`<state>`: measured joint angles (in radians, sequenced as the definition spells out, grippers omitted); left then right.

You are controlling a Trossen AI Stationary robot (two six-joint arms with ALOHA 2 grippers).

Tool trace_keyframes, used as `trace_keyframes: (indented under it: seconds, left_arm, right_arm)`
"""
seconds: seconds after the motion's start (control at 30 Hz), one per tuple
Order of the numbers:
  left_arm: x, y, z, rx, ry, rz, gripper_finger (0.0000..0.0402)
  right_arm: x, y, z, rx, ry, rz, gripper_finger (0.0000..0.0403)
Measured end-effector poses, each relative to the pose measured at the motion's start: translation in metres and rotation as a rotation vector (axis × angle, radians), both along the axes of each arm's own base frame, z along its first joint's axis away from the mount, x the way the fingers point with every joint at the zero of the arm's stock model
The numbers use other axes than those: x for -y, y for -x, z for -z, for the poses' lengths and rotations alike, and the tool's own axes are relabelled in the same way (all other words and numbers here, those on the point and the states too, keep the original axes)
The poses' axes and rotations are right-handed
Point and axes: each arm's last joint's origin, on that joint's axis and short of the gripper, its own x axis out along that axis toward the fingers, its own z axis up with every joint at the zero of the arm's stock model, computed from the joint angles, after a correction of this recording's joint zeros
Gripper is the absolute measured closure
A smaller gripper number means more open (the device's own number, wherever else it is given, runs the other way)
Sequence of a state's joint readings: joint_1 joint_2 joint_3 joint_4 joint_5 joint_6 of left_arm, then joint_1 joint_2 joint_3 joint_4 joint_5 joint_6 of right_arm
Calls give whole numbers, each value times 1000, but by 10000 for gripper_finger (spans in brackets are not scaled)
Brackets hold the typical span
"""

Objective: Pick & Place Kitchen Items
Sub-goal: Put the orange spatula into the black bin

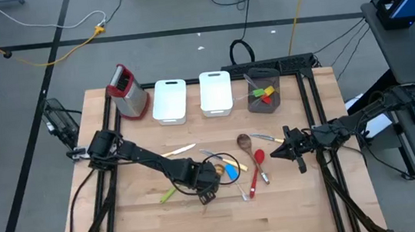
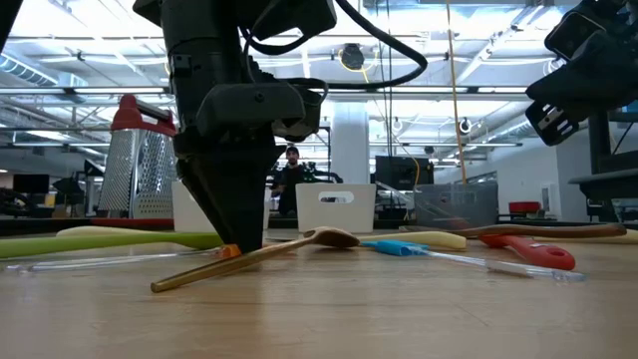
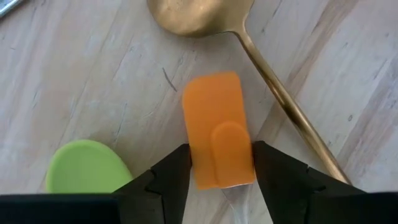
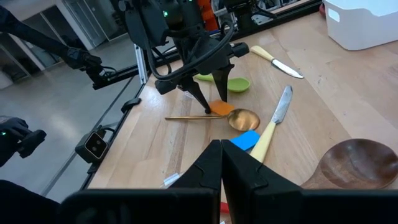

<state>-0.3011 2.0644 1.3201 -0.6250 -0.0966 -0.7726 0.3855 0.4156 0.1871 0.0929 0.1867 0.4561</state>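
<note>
An orange spatula [image 3: 214,124] lies flat on the wooden table, its head between the fingers of my left gripper [image 3: 221,171], which points down at it near the table's middle [image 1: 206,189]. Beside the head lie a gold spoon [image 3: 199,15] and a green spoon [image 3: 87,168]. To the right lie a blue spatula [image 1: 232,172], a red spoon [image 1: 258,168], a wooden spoon [image 1: 244,141] and a cream-handled knife [image 4: 273,124]. My right gripper [image 1: 277,153] hangs shut above the table's right side, holding nothing. My left gripper pinches the orange spatula's head by its two long sides [image 3: 193,168], at the handle end, between its two fingers. The fingers come from above, pointing steeply down, one on each side of the head. The head lies flat on the table.
At the far edge stand a metal grater with a red top [image 1: 129,92], two white bins [image 1: 169,101] [image 1: 216,92] and a grey cup [image 1: 264,91] holding coloured pieces. Another knife [image 1: 180,151] lies left of centre. Bare wood shows along the near edge.
</note>
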Motion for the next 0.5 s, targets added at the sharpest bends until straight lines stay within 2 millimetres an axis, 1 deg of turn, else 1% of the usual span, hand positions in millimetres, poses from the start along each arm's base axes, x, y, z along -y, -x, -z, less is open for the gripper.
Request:
trace_keyframes:
  seconds: [0.07,0.3,0.4,0.5]
  left_arm:
    - [0,0,3,-12,-3,-16,236]
    - [0,-1,7,-17,-12,-58,313]
    - [0,-1,7,-14,-11,-84,328]
    - [0,-1,7,-13,0,-106,329]
  right_arm:
    - [0,0,0,0,-1,0,403]
    - [0,0,0,0,-4,1,403]
    - [0,0,0,-1,-7,2,403]
    - [0,0,0,-1,-7,2,403]
